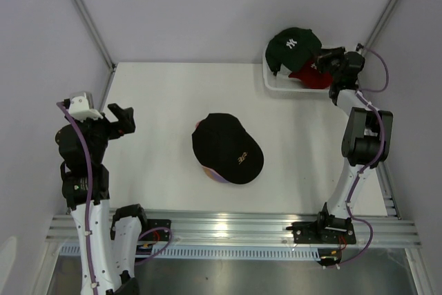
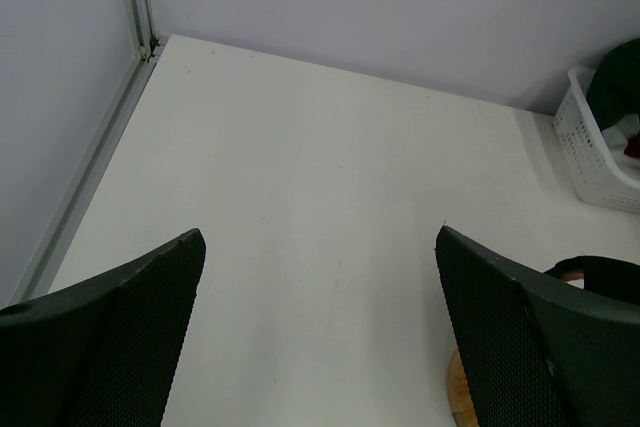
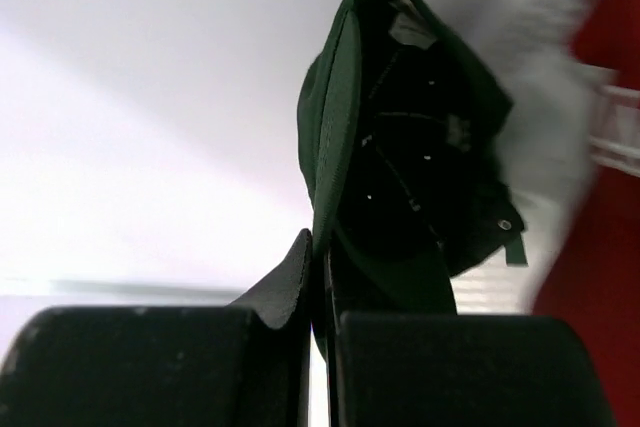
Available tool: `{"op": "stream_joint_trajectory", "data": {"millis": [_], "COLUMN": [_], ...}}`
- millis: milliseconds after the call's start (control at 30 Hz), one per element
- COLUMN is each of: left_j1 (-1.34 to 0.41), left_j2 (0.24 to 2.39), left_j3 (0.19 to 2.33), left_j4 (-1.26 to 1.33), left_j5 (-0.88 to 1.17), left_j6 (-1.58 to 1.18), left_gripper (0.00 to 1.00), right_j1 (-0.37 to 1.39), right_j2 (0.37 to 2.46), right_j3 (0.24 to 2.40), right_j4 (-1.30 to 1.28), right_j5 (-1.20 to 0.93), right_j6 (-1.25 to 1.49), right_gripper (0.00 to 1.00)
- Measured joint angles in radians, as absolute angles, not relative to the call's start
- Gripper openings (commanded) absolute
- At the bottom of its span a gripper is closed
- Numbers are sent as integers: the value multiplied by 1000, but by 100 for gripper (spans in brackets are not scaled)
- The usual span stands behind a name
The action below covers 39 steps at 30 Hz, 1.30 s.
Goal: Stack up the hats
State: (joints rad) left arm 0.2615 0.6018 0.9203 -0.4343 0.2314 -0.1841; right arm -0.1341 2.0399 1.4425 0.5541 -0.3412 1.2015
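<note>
Wrist cam gives me what overhead can't: right tool point(image 3: 320, 247) pinched fully closed on the curved fabric brim edge of the dark green cap point(image 3: 345, 117). Overhead places that cap at the white mesh basket point(image 1: 273, 82), far right corner, red cap point(image 1: 309, 76) touching it. Left tool point(image 2: 320, 237) gapes wide, holding nothing, above the bench point(image 2: 300, 147); black cap point(image 1: 228, 148) sits domed mid-bench.

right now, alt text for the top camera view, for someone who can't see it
The right hand, over the white basket at far right, is shut on the dark green cap, a red cap beside it. On the table a black cap tops a stack with a multicoloured cap peeking out below; the left hand hangs open.
</note>
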Motion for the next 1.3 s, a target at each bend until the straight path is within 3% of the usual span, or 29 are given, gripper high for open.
{"op": "stream_joint_trajectory", "data": {"millis": [133, 400, 633, 867, 1300], "left_j1": [262, 262, 261, 237, 179], "left_j2": [598, 542, 500, 436, 387], "left_j3": [920, 914, 909, 897, 896], "left_j4": [-435, -424, -416, -397, -382], "left_j5": [231, 230, 197, 137, 73], "left_j6": [-184, -186, -186, -186, -184], "left_gripper": [99, 100, 99, 99, 99], "right_j1": [-116, 14, 246, 356, 602], "right_j2": [1999, 1802, 1573, 1265, 868], "right_j3": [1536, 1509, 1174, 865, 668], "right_j4": [574, 736, 768, 635, 398], "right_j5": [-431, -503, -498, -369, -149], "right_j6": [1246, 1445, 1493, 1457, 1455], "right_gripper": [0, 0, 0, 0, 0]}}
